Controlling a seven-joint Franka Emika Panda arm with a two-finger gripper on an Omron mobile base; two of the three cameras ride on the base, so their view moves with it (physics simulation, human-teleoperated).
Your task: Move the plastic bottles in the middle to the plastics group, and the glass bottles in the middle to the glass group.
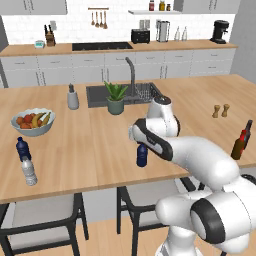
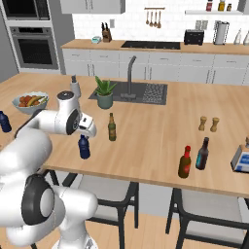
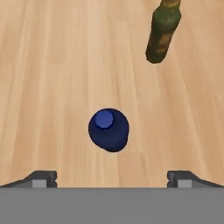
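A small dark blue plastic bottle point(image 1: 142, 155) point(image 2: 84, 147) stands upright near the island's front edge. In the hand view the blue bottle point(image 3: 109, 129) is seen from above, cap up. My gripper point(image 2: 87, 133) point(image 3: 112, 178) hovers just above it, open, fingers wide apart and empty. An olive-green glass bottle point(image 2: 112, 127) point(image 3: 162, 30) stands a little beyond. At the left stand the plastics group's blue bottle point(image 1: 21, 148) and clear ribbed water bottle point(image 1: 29, 171). At the right a brown red-capped bottle point(image 2: 185, 163) stands beside the very dark glass bottle point(image 2: 202, 153).
A fruit bowl point(image 1: 33, 122) sits behind the plastics group. A potted plant point(image 1: 116, 98), a grey dispenser point(image 1: 73, 97) and the sink point(image 1: 100, 95) lie further back. Two pepper mills point(image 1: 220, 110) stand at the right. A pale box point(image 2: 241, 158) sits by the glass bottles.
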